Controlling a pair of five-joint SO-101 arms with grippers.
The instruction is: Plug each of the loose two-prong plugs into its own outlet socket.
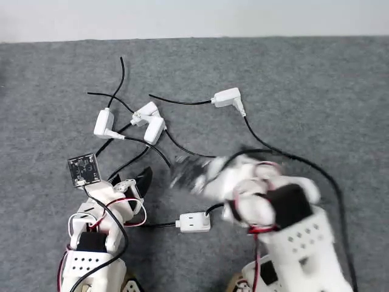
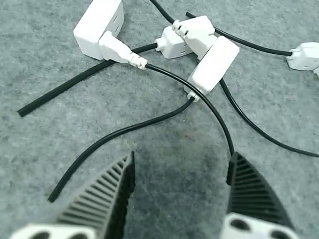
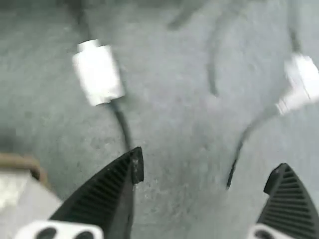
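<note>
Presently, the grey worktop (image 1: 340,85) carries several white connectors on black cords (image 1: 130,161), and two arms stand along the lower edge of the high view.

Lower left: the left hand (image 2: 182,164) is spread wide and holds nothing. It hangs over bare worktop, with one cord reaching the tip of one finger.

Upper left of centre: the left outlet socket (image 1: 103,121) lies flat, with a plug (image 2: 118,49) butted against one face.

Just to its right: a connector cluster (image 1: 151,120) of white bodies lies touching one another. Which of them is plug and which is socket cannot be told for certain.

Lower centre, between the arms: the lone outlet socket (image 1: 194,222) lies with its slots facing up and nothing in them. Its cord runs off to the left.

Upper centre: the angled connector (image 1: 227,97) lies apart from the rest. One cord leaves it to the left and another trails down to the right.

Lower right: the right hand (image 3: 208,164) is likewise wide open and empty. It hangs above the worktop in the middle of the high view, clear of every connector.
</note>
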